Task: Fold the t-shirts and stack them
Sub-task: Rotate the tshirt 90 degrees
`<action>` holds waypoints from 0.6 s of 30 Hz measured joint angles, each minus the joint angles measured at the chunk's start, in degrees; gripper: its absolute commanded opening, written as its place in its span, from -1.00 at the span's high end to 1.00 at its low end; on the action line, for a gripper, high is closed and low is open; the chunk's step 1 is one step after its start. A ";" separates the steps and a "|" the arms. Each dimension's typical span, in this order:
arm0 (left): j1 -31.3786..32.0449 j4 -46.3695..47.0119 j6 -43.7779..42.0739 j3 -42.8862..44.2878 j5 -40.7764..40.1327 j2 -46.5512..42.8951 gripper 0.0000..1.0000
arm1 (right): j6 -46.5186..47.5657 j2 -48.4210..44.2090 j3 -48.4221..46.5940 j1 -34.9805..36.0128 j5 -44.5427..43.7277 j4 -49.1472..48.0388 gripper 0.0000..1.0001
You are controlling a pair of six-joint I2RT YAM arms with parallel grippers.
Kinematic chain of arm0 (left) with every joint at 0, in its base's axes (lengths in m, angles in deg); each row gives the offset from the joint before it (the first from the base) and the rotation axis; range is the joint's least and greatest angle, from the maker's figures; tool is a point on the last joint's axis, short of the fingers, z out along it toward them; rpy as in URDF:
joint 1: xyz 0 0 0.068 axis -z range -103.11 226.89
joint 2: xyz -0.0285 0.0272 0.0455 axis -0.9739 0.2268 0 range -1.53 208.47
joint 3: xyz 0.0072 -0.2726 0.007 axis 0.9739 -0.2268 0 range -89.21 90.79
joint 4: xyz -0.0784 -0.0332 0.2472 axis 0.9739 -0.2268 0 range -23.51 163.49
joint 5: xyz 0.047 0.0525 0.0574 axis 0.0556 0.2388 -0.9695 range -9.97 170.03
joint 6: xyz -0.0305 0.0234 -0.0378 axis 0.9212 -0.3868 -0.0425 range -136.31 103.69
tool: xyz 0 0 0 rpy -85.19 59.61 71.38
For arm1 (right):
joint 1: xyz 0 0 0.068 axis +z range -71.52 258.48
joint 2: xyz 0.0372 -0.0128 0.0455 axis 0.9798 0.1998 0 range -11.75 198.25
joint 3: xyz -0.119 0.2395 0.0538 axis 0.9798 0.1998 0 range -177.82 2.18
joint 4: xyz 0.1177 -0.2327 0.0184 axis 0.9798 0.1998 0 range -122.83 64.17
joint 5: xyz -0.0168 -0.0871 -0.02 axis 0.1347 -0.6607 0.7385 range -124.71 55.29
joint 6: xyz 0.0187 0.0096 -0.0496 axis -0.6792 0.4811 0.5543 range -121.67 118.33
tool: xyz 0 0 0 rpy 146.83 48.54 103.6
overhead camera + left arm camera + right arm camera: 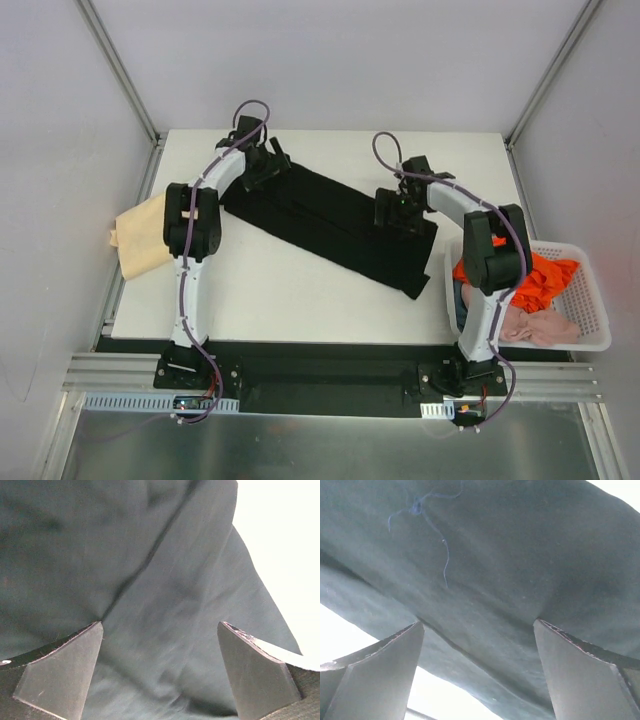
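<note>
Over the black t-shirt (330, 225), left hand (160, 626) and right hand (477, 624) hover spread wide, seemingly empty.

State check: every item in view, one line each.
Black shirt: folded into a long strip, lying diagonally on the table.
Tan shirt: folded flat at the table's left edge, partly overhanging.
Orange shirt: crumpled in the basket.
Pink shirt: crumpled in the basket, unfolded.
Left tool: open, over the black shirt's far-left end.
Right tool: open, over the black shirt's right half.
</note>
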 measured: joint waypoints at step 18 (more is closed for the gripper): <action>5.22 28.28 25.40 33.73 17.90 29.38 -0.99 | -9.92 -27.82 35.34 30.84 11.89 -7.93 -0.93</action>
